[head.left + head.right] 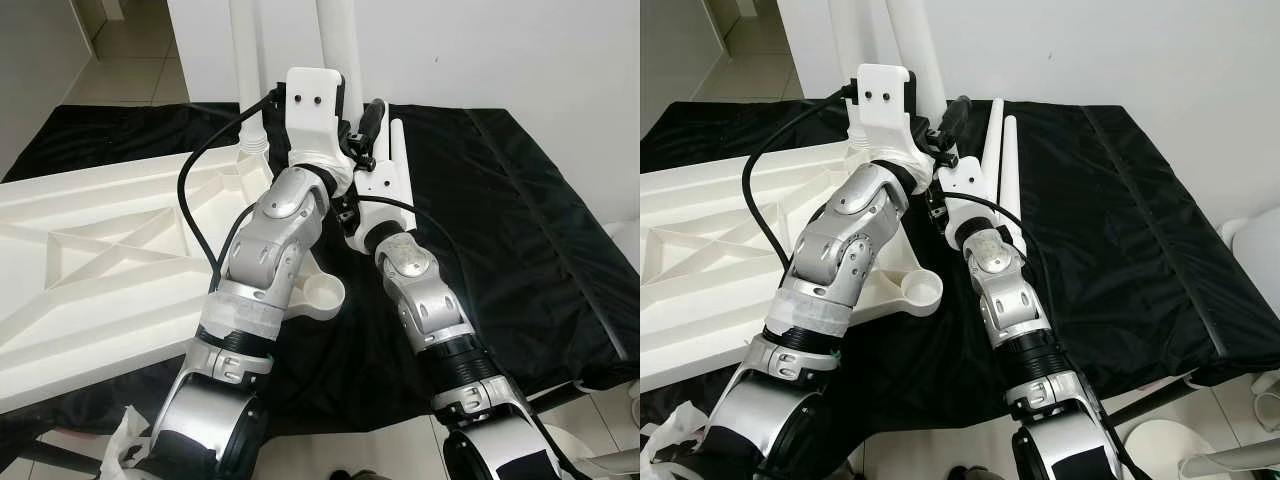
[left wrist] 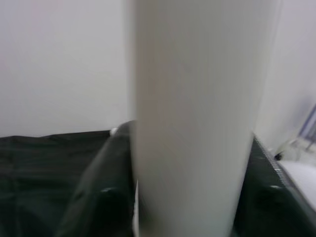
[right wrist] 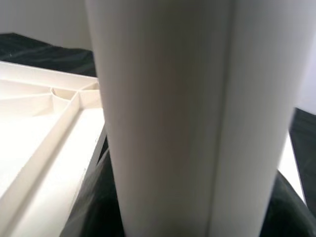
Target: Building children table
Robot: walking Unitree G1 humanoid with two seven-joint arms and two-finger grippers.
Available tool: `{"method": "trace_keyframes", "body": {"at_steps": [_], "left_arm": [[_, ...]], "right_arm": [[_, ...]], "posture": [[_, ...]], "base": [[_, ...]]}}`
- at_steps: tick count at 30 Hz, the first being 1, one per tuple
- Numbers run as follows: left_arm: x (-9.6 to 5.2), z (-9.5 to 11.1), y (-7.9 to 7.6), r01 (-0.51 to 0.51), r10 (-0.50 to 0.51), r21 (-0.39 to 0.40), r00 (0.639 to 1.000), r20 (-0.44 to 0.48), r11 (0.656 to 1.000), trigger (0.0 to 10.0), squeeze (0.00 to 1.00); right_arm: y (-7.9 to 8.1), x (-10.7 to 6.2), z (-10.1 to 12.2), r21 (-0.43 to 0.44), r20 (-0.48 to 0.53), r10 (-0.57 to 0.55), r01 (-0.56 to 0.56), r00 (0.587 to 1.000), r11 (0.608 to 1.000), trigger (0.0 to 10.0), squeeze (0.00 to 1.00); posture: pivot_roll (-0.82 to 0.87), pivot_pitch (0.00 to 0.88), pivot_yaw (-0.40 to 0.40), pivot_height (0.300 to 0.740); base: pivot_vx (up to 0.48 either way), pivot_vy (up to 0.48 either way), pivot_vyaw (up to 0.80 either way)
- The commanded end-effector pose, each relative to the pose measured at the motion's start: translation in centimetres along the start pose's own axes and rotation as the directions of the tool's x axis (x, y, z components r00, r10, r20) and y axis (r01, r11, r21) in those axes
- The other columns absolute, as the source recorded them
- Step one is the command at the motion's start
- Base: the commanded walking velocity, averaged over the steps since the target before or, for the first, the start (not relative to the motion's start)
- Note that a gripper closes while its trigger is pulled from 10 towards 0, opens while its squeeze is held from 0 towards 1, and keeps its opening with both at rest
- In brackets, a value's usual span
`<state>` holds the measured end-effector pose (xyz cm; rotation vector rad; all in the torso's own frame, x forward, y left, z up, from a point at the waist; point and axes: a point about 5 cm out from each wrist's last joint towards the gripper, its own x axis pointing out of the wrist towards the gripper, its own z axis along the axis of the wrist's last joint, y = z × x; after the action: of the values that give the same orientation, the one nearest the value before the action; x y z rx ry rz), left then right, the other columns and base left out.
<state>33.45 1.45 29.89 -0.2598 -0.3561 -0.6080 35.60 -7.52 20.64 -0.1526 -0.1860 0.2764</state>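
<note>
A white plastic tabletop [image 1: 100, 250] lies upside down on the black-covered table [image 1: 520, 250], with a round leg socket [image 1: 325, 293] at its near corner. Two white table legs [image 1: 340, 40] stand upright, one at its far corner and one beside it. Both arms reach there. In the left wrist view my left gripper [image 2: 187, 197] is shut on one upright leg [image 2: 192, 108], with dark fingers [image 2: 103, 197] on either side. My right gripper [image 3: 168, 217] holds a leg [image 3: 163, 113] the same way; one black finger [image 1: 370, 118] rises beside it. Two loose legs [image 1: 1000, 160] lie beside the right arm.
A white wall [image 1: 500, 50] rises just behind the table. A black cable [image 1: 195, 190] loops from the left wrist over the tabletop. Crumpled white plastic [image 1: 125, 440] lies at the near left, and white round objects [image 1: 1255, 240] stand off the table's right edge.
</note>
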Motion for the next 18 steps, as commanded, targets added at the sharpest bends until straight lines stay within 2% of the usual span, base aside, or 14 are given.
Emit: {"method": "trace_keyframes", "body": {"at_steps": [1, 11, 12, 13, 18], "left_arm": [[-0.1, 0.6, -0.9, 0.068, -0.067, -0.028, 0.997, 0.037, 0.997, 10.0, 1.00], [-0.3, 1.1, -1.2, 0.096, -0.093, -0.051, 0.994, 0.059, 0.994, 10.0, 1.00], [-0.3, 1.2, -1.2, 0.105, -0.101, -0.056, 0.993, 0.067, 0.993, 10.0, 0.67], [-0.4, 1.4, -1.2, 0.115, -0.109, -0.067, 0.991, 0.079, 0.991, 10.0, 0.00], [-0.7, 1.7, -0.6, 0.106, -0.097, -0.097, 0.991, 0.097, 0.990, 10.0, 0.00]], "right_arm": [[-0.7, 0.2, 0.0, 0.029, -0.018, -0.039, 0.040, 0.999, 0.999, 10.0, 0.00], [-0.8, 0.2, -0.2, 0.065, -0.034, -0.060, 0.062, 0.998, 0.996, 10.0, 0.00], [-0.9, 0.2, -0.3, 0.069, -0.035, -0.063, 0.065, 0.997, 0.996, 10.0, 0.00], [-1.0, 0.2, -0.3, 0.072, -0.038, -0.077, 0.080, 0.996, 0.994, 10.0, 0.00], [-2.1, 0.1, -0.3, 0.092, -0.027, -0.147, 0.149, 0.989, 0.985, 10.0, 0.00]], "posture": [[0.04, 0.073, -0.044, 0.740], [0.04, 0.073, -0.039, 0.740], [0.04, 0.073, -0.039, 0.740], [0.04, 0.072, -0.038, 0.740], [0.04, 0.068, -0.036, 0.740]], "base": [[0.000, 0.000, 0.00], [0.000, 0.000, 0.00], [0.000, 0.000, 0.00], [0.000, 0.000, 0.00], [0.000, 0.000, 0.00]]}}
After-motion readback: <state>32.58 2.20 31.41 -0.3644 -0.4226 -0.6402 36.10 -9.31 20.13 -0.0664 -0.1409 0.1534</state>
